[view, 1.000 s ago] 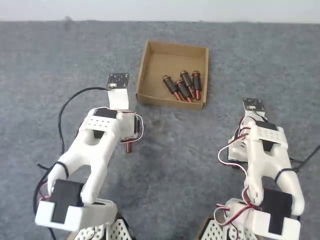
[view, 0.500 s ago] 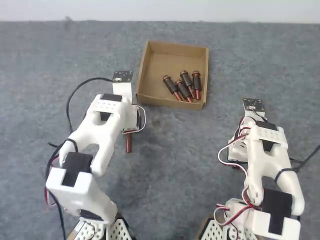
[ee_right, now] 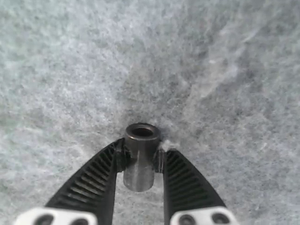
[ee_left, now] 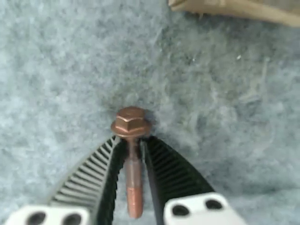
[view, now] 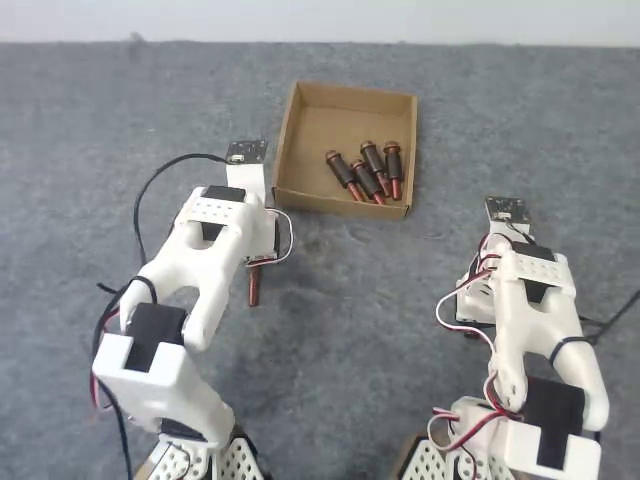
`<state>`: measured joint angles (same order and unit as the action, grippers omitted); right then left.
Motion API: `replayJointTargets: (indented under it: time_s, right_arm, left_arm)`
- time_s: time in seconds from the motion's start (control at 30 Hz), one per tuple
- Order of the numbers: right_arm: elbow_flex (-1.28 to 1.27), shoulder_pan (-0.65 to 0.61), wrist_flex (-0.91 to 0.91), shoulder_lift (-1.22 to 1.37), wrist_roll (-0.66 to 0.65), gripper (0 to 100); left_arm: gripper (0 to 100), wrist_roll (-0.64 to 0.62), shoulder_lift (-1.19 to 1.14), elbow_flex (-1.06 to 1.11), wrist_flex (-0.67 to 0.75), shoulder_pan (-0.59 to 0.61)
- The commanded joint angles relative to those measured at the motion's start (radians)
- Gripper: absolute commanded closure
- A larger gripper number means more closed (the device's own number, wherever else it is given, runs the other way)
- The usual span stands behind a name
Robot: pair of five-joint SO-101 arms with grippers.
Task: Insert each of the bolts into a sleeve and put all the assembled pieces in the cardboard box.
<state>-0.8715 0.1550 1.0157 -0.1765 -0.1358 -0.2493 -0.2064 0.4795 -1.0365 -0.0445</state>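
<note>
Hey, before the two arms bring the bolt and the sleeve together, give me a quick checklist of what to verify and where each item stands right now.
1. Copper hex-head bolt gripped in the left pincer: ok.
2. Short dark metal sleeve gripped in the right pincer: ok.
3. Sleeve's bore open and unblocked: ok, the hollow end faces away from the pincer.
4. Bolt lined up with the sleeve: not ok, the two arms are well apart in the high view.
5. Room in the brown cardboard box: ok, four assembled pieces lie to one side with bare floor beside them.
</note>
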Motion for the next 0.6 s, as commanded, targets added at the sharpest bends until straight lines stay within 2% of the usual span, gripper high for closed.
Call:
replayJointTargets:
  time_s: [0.0, 0.13, 0.37, 0.57]
  right_arm:
    - [0.012, 0.018, 0.016, 0.010, -0.014, 99.2]
    - [0.012, 0.018, 0.010, 0.010, -0.014, 99.2]
    - [0.025, 0.012, -0.016, 0.001, -0.014, 99.2]
    - [0.146, 0.018, -0.116, 0.008, -0.014, 99.2]
  left_arm:
    - [99, -0.003, 0.006, -0.035, 0.000, 0.029]
    - [99, -0.003, 0.026, -0.033, 0.043, 0.097]
    - [99, -0.003, 0.120, 0.053, 0.236, 0.296]
    - [99, -0.003, 0.130, 0.082, 0.232, 0.354]
